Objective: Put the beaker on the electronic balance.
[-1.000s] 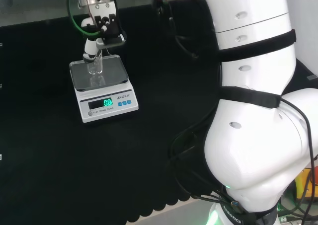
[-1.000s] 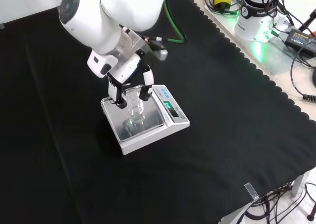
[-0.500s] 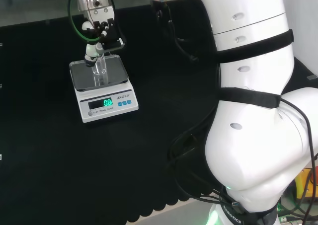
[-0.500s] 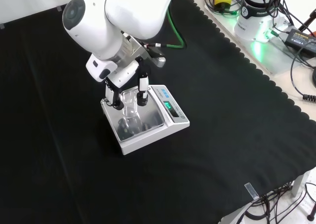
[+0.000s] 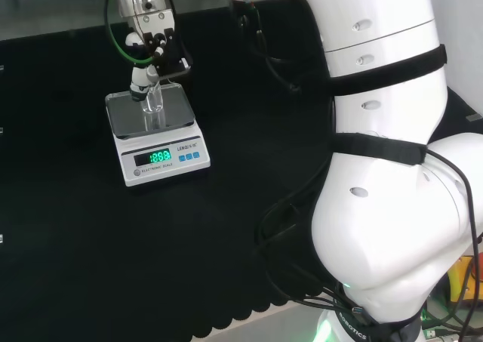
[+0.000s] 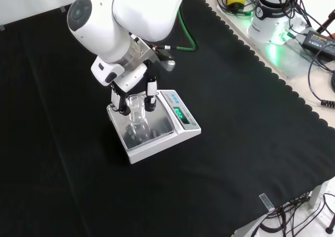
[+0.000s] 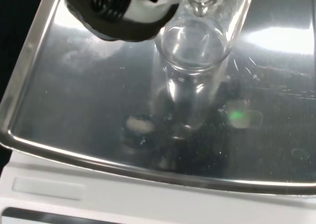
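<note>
A small clear glass beaker (image 5: 153,108) stands upright on the steel pan of the white electronic balance (image 5: 162,159), whose green display is lit. The black and white hand (image 5: 151,44) comes down from above, its fingers curled on either side of the beaker's upper part. In the front view the beaker (image 6: 137,114) sits between two dark fingertips (image 6: 151,98) over the balance (image 6: 183,124). The wrist view has the beaker (image 7: 192,70) on the shiny pan (image 7: 74,100), a black fingertip (image 7: 118,21) against its rim.
The arm's big white links (image 5: 385,168) stand at the head view's right. Black cloth spreads around the balance, with a scalloped edge (image 6: 282,80). Beyond that edge lie cables and the arm's base (image 6: 272,12).
The hand and beaker have shifted slightly across the pan, leftward in the front view. The digits on the balance's display have changed.
</note>
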